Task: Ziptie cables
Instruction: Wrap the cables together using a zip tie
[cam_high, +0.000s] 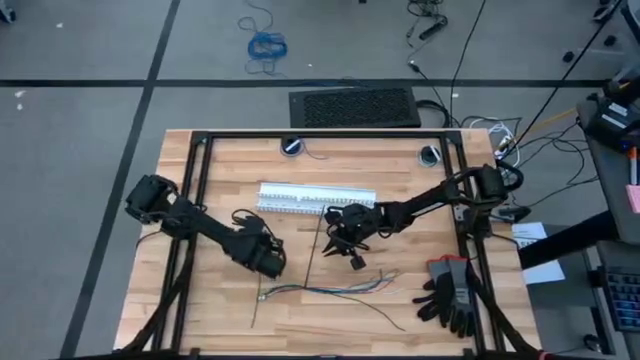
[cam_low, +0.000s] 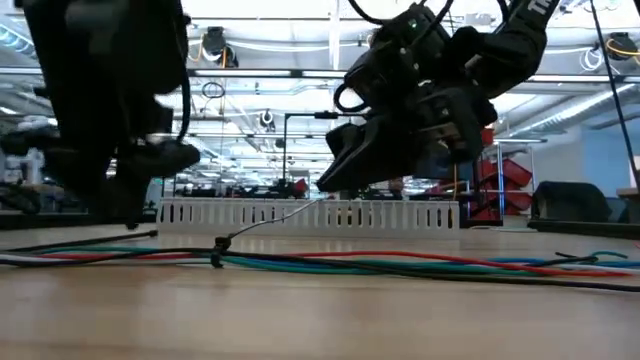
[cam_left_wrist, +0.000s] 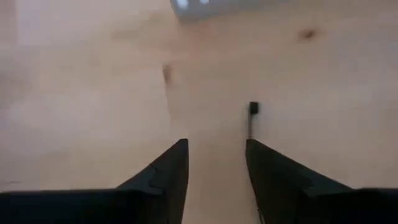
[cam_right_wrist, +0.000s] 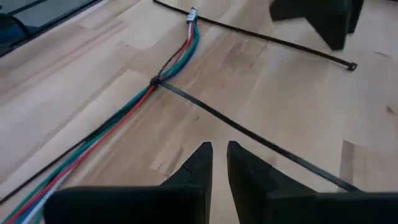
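Roughly halfway: one tie on, second still loose

So, you've got one ziptie (cam_right_wrist: 249, 134) looped round the cables (cam_right_wrist: 124, 115) at a knot partway along the bundle, w/ its long tail sticking up off the worktop (cam_right_wrist: 81, 81). I'd judge it not cinched fully or trimmed, but can't tell how tight. The cables lie near the front edge in the high view (cam_high: 330, 290), coloured wires running side by side, pale plug at the end.

The 2nd ziptie (cam_right_wrist: 261, 37) sits apart, unthreaded, past the plug end.

Your right gripper (cam_right_wrist: 219, 158) hangs just above the tail, fingers nearly together, holding nothing. Left gripper (cam_left_wrist: 216, 168) is low over bare wood, fingers apart, empty; a ziptie head (cam_left_wrist: 253, 108) lies just ahead of it.

Left to do, by my read: pull tie 1 snug, then fit tie 2.
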